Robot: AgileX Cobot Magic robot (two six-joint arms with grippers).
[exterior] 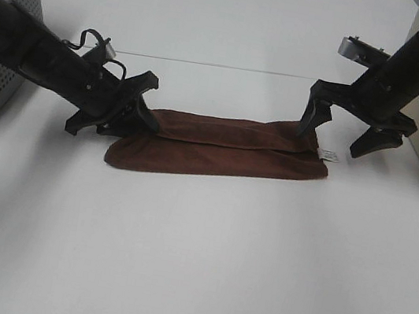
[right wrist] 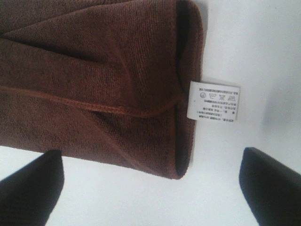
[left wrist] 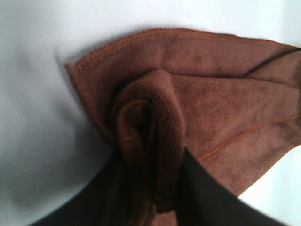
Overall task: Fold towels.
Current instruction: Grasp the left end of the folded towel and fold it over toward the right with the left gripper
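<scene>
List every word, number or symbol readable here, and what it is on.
White tag on the towel: a row of laundry care symbols and lines of tiny print, too small and blurred to read.
No other writing shows in any view.

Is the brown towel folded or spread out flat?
Folded. The towel lies as a long narrow strip in two layers, its hemmed edge crossing the top, doubled over beside the white tag.

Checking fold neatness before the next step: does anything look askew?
The towel is bunched into a rolled wad at its left end, pinched in the left hand, not flat. Its right end lies flat, white tag sticking out.
</scene>
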